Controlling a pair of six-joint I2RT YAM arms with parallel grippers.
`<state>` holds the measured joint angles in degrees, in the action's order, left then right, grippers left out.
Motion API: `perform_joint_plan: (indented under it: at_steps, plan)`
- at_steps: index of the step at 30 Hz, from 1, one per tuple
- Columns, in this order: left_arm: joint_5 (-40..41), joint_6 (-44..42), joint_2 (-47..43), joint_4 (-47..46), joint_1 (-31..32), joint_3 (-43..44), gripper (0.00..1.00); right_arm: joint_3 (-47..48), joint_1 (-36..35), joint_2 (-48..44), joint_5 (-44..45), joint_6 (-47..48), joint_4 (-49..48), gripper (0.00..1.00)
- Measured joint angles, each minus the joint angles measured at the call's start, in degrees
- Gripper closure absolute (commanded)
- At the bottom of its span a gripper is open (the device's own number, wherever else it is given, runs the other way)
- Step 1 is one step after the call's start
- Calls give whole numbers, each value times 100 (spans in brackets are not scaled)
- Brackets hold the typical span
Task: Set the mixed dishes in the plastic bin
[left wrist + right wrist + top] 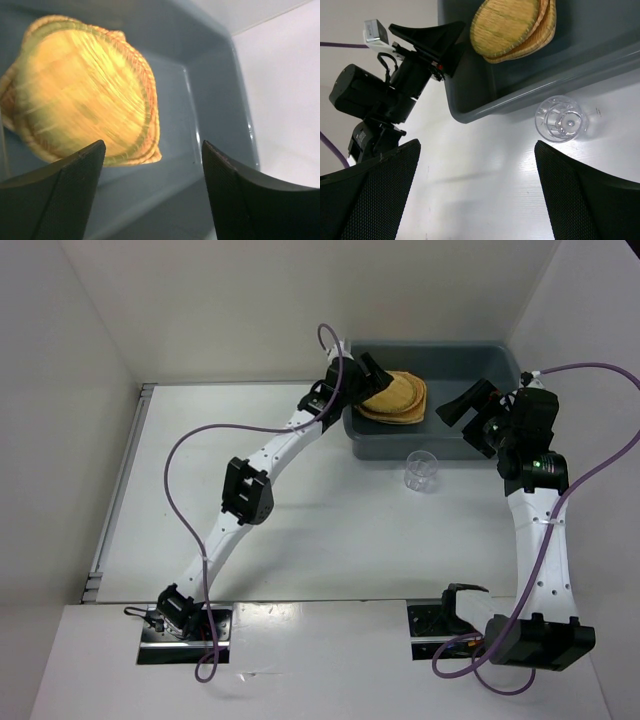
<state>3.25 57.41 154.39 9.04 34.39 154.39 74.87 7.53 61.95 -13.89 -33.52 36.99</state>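
Note:
Several woven orange-tan plates (395, 398) lie stacked in the left part of the grey-blue plastic bin (432, 448) at the back of the table. They also show in the left wrist view (80, 95) and the right wrist view (515, 25). My left gripper (374, 375) is open and empty over the bin's left end, just above the stack (153, 145). A clear glass cup (421, 471) stands upright on the table just in front of the bin's front wall (530, 85). My right gripper (462, 410) is open and empty above the bin's right part, and the cup (560, 120) shows beyond its right finger.
White walls enclose the table at the back and on both sides. A metal rail (118, 495) runs along the table's left edge. Purple cables (185, 455) loop off both arms. The left arm's wrist (385, 95) shows beside the bin's left end.

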Motion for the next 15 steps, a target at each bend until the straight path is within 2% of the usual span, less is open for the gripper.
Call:
perform_joint_plan:
  at_steps: [3,8,10,11,15]
  plan:
    - [87,-188,-15,83,-9,101,8,0,-4,0,11,2,0,0]
    - [271,-647,-197,529,-26,66,7,0,-4,0,17,15,-2,0]
    - [289,-800,-380,682,-44,-48,6,0,-4,-9,17,15,-2,0]
    - [260,-892,-507,750,-50,-109,0,0,-4,-15,17,15,-2,0]
    - [79,-1255,-1263,992,-66,-627,0,0,-4,-98,-35,35,-2,0]
